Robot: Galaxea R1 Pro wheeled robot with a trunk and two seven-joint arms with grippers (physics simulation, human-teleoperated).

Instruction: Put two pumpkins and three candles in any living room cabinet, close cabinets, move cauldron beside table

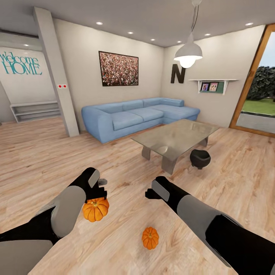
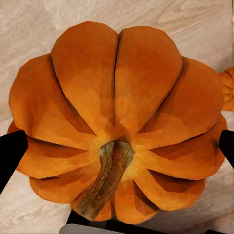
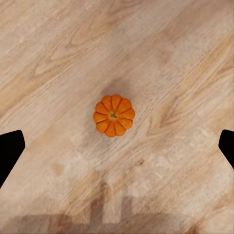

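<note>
pumpkins sit low by the robot. the left gripper (image 1: pixel 100 191) holds the big pumpkin (image 1: pixel 95 209), a finger (image 2: pixel 10 151) on each side of it. the small pumpkin (image 1: pixel 150 237) lies alone on the floor (image 1: pixel 46 160) with bare wood all round. the right gripper (image 3: pixel 117 146) hangs above it, fingers spread wide, touching nothing. the cauldron (image 1: pixel 199 158) sits by the glass table (image 1: pixel 175 137), near its edge. wide bare floor lies between robot and sofa (image 1: pixel 137 114).
</note>
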